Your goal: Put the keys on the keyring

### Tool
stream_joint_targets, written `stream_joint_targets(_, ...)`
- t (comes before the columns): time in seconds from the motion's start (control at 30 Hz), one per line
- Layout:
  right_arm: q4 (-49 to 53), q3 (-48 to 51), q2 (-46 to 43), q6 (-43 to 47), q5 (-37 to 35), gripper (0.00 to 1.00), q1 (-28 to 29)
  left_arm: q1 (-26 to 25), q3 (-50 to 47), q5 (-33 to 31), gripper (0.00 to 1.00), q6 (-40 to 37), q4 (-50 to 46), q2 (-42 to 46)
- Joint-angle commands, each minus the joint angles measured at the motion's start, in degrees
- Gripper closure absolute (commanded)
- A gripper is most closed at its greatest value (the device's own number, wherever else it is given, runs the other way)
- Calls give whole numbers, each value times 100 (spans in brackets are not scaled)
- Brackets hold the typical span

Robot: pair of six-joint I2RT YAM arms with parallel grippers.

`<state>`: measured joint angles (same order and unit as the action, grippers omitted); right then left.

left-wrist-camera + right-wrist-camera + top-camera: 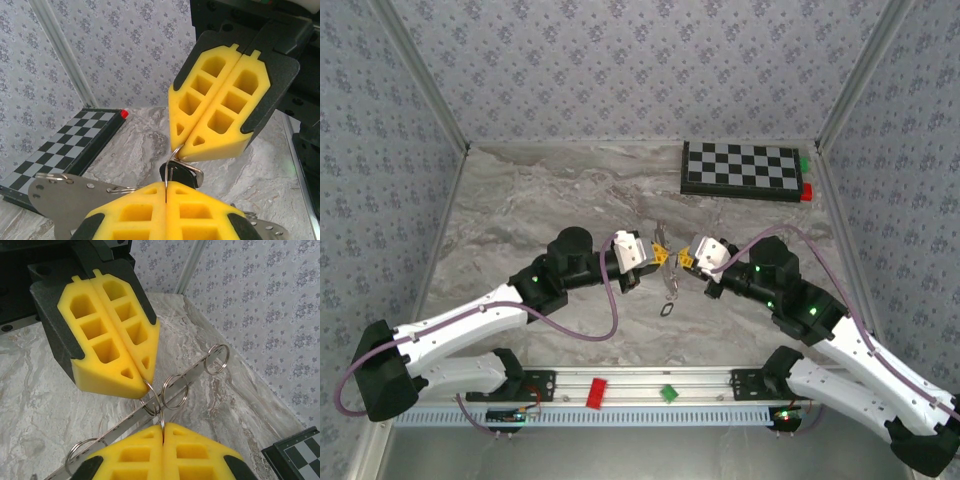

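Above mid-table [520, 210], the left gripper [659, 256] is clamped shut on a thin wire loop of the keyring [175, 390], which hangs between both claws. A black key [180, 174] dangles beneath; a small dark object [667, 310] lies on the table below. The right gripper [686, 262], tip to tip with the left, pinches the same keyring.
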<state>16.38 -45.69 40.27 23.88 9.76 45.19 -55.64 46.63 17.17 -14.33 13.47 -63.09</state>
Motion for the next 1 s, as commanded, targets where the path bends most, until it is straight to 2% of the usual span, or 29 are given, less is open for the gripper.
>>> stream_joint_targets(0.0,-55,-169,-55,63,-68,100,60,-43,161,121,100,26,147,69)
stream_joint_targets(0.97,-10,-117,16,234,-372,100,363,-42,263,67,100,141,2,-18)
